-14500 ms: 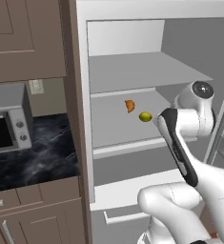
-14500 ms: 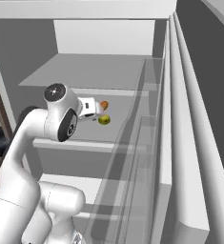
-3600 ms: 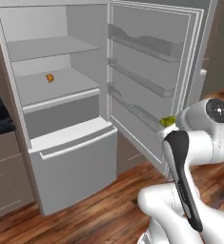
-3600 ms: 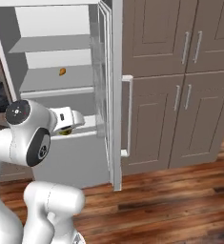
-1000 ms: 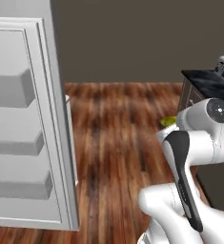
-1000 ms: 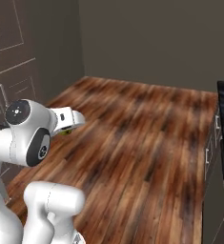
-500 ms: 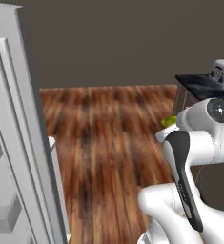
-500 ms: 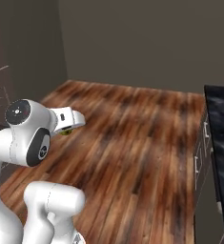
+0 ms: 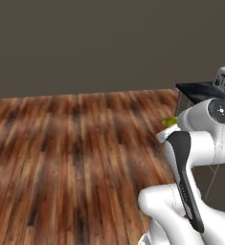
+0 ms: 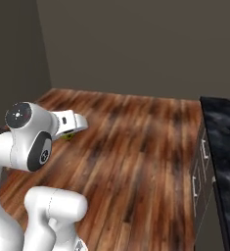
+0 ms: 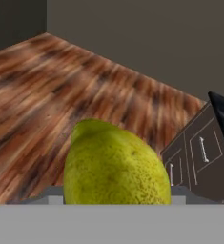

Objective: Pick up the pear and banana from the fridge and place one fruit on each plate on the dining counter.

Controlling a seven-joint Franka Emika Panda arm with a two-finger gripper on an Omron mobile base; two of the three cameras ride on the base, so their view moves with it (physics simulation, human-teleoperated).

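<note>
Pear (image 11: pixel 116 164) right up against the hand camera, yellow-green and speckled, sitting low in that view just above where the finger tips rise, tips themselves showing on either side of it. Carried high over the wooden floor (image 10: pixel 136 142), nothing beneath it but planks. From the left base camera, only a sliver of pear (image 9: pixel 170 122) peeking out past the arm's white elbow, gripper (image 9: pixel 167 128) mostly hidden there. From the right base camera, gripper (image 10: pixel 70 132) reaching forward off the white wrist with a dab of green pear (image 10: pixel 67 136) tucked under its end. Jaws set partway apart and pinched onto the pear, fruit wedged between them. Beyond the pear in the hand view, grey cabinet fronts with drawers (image 11: pixel 199 157) under a black marble counter (image 11: pixel 223 112), off to the pear's right and partly hidden behind it. Same black veined top (image 10: pixel 226 147) along the right edge of the right base view. Plain dark wall (image 10: pixel 136 44) behind the floor.
</note>
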